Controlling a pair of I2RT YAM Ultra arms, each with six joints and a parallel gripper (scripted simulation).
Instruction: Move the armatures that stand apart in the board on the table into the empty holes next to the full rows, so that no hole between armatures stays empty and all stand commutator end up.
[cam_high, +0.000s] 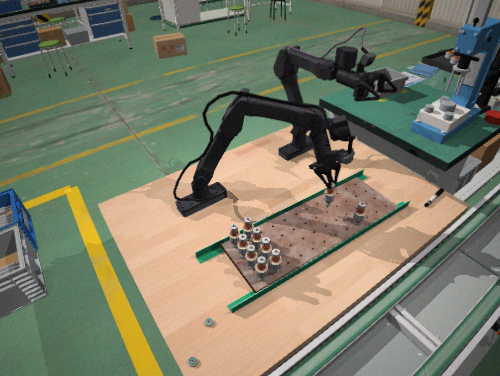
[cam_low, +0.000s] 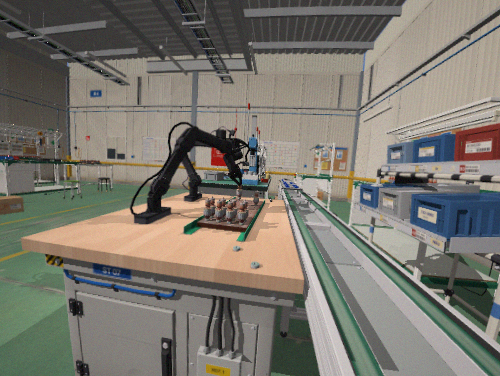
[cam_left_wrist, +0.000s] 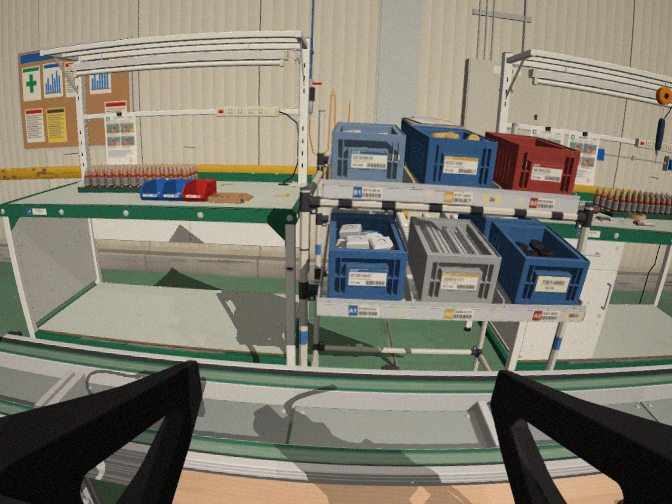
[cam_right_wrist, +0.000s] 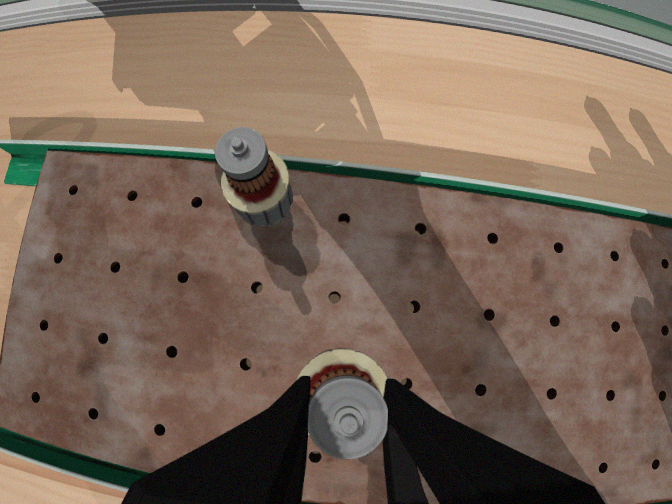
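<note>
The board (cam_high: 295, 250) (cam_right_wrist: 135, 303) lies between two green rails. Several armatures (cam_high: 251, 256) (cam_low: 219, 212) stand commutator end up in two full rows at its near end in the top view. A lone armature (cam_high: 360, 212) (cam_right_wrist: 255, 184) stands upright near one rail, toward the far end. My right gripper (cam_high: 331, 186) (cam_right_wrist: 346, 394) is shut on another armature (cam_high: 329, 196) (cam_right_wrist: 347, 417), upright, commutator end up and apparently slightly raised. Its lower shaft is hidden in the right wrist view. My left gripper (cam_high: 387, 94) (cam_left_wrist: 348, 386) is open and empty, high beside the green bench.
Green rails (cam_high: 300, 274) (cam_right_wrist: 461, 184) border the board. Two small round parts (cam_high: 209, 322) (cam_high: 193, 361) and a marker (cam_high: 434, 197) lie on the wooden table. A blue press (cam_high: 470, 75) stands on the green bench. A conveyor (cam_low: 340, 300) runs beside the table.
</note>
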